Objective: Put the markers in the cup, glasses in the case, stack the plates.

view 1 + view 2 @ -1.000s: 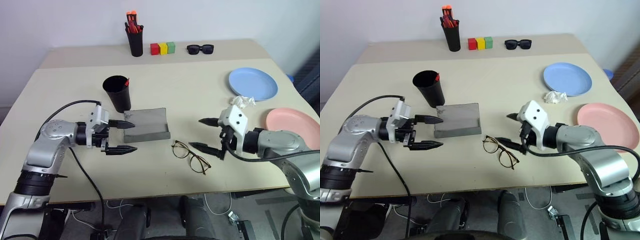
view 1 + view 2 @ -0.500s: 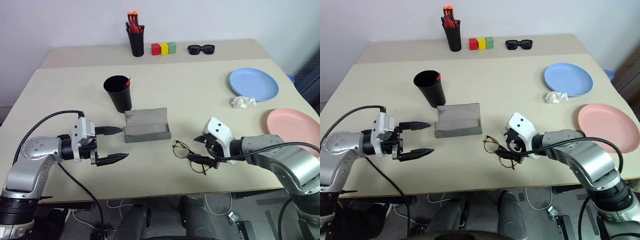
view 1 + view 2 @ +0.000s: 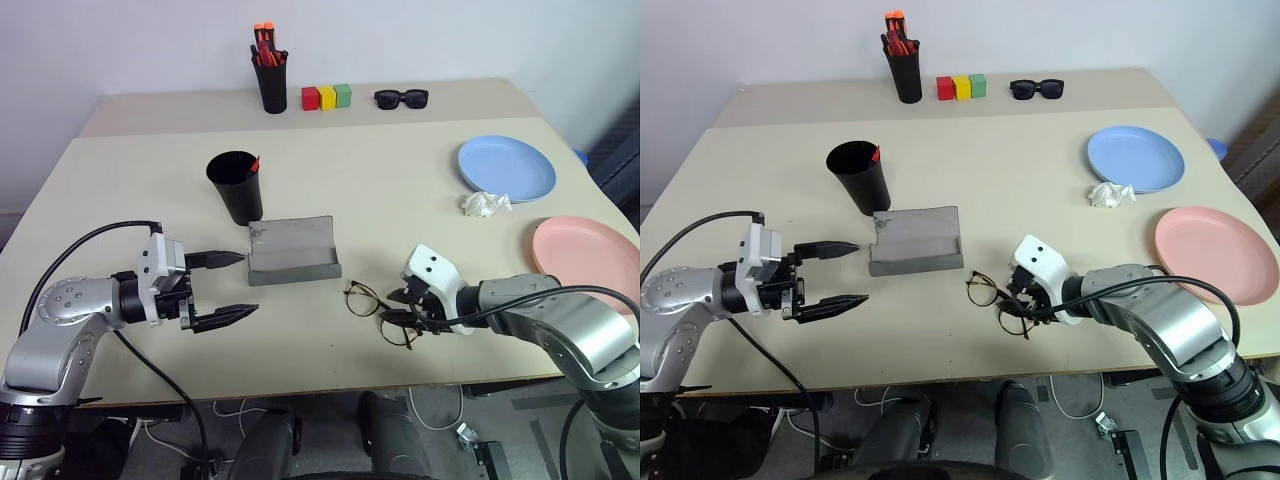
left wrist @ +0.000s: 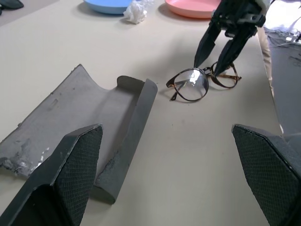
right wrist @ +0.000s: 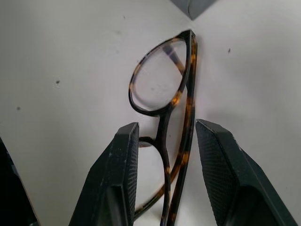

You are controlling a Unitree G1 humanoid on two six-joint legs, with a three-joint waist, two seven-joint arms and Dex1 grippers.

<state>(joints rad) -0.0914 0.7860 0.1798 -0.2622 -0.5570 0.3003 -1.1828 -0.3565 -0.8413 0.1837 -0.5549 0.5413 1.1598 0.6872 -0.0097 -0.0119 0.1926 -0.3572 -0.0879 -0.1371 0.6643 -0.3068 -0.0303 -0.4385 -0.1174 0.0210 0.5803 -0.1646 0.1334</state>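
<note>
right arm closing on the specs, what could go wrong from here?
1. The right gripper straddles the glasses at the bridge with both folded temples between its jaws; squeezing could bend the thin frame.
2. The glasses lie flat on the table; the fingertips may scrape or skid them away.

glasses (image 5: 171, 99): tortoiseshell | case (image 3: 292, 252): grey | plates: blue (image 3: 506, 168), pink (image 3: 585, 255) | cup (image 3: 235, 187): black

The glasses (image 5: 162, 117) run off the right wrist view's lower edge between the right gripper (image 5: 167, 188) fingers — whether those touch the frame cannot be told. The markers (image 3: 255, 162) inside the cup (image 3: 234, 187) show just a red tip.
</note>
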